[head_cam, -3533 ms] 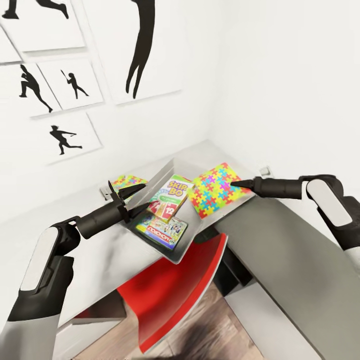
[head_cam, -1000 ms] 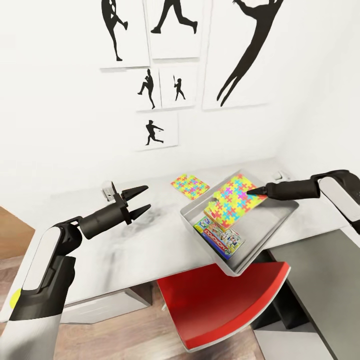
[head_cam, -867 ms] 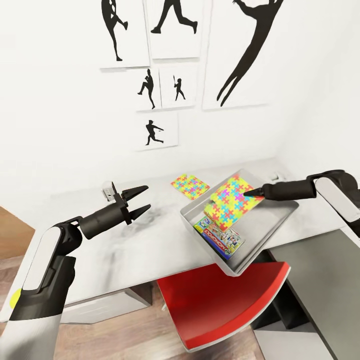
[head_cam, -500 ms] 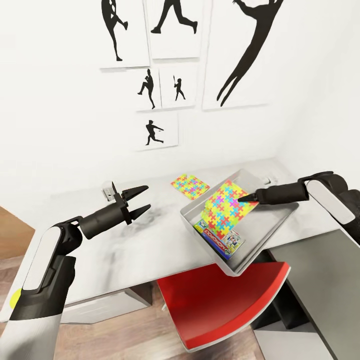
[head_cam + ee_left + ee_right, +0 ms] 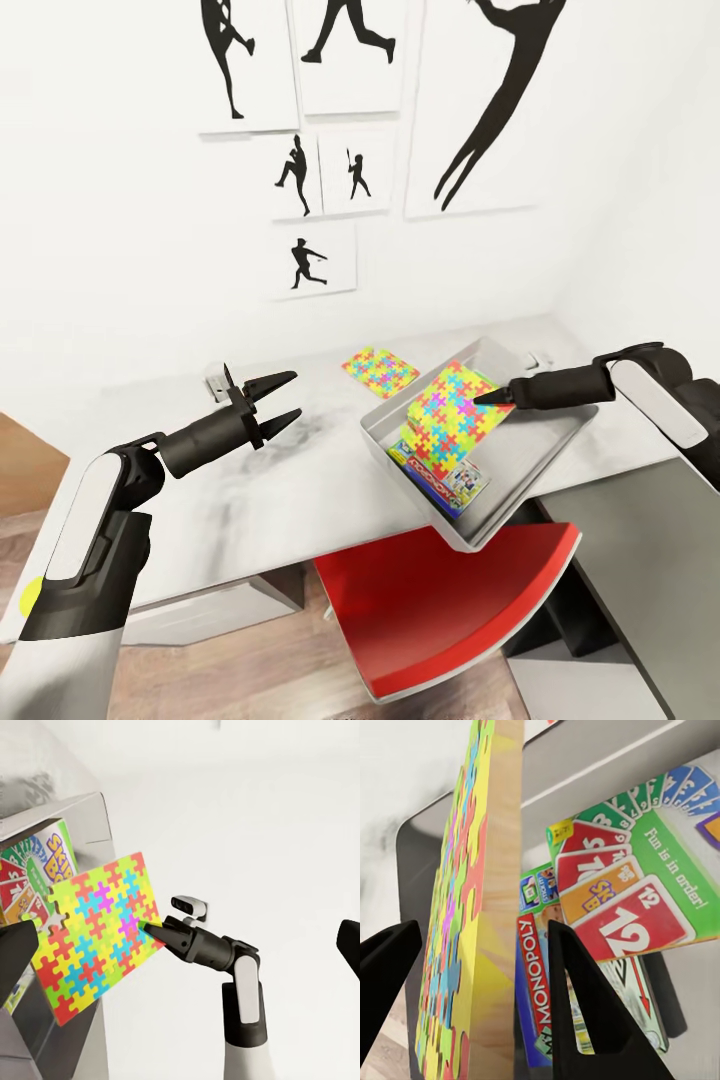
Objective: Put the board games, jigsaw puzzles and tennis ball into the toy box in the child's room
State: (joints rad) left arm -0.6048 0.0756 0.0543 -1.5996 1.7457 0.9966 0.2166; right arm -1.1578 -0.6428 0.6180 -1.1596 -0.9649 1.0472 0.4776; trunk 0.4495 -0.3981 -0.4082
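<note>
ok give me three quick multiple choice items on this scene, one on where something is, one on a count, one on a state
1. Where is the second jigsaw puzzle, the one not held?
A. flat on the table behind the toy box
B. on the red chair
C. in the left gripper

2. How many framed silhouette pictures hang on the wall?
A. two
B. six
C. nine

3. What is the left gripper doing?
A. shut on a ball
B. shut on a game
C. open, holding nothing

Answers:
1 A: it lies on the table beyond the toy box.
2 B: six show in the head view.
3 C: its fingers stand apart over the table, while the right gripper holds the other jigsaw puzzle tilted over the box.
</note>
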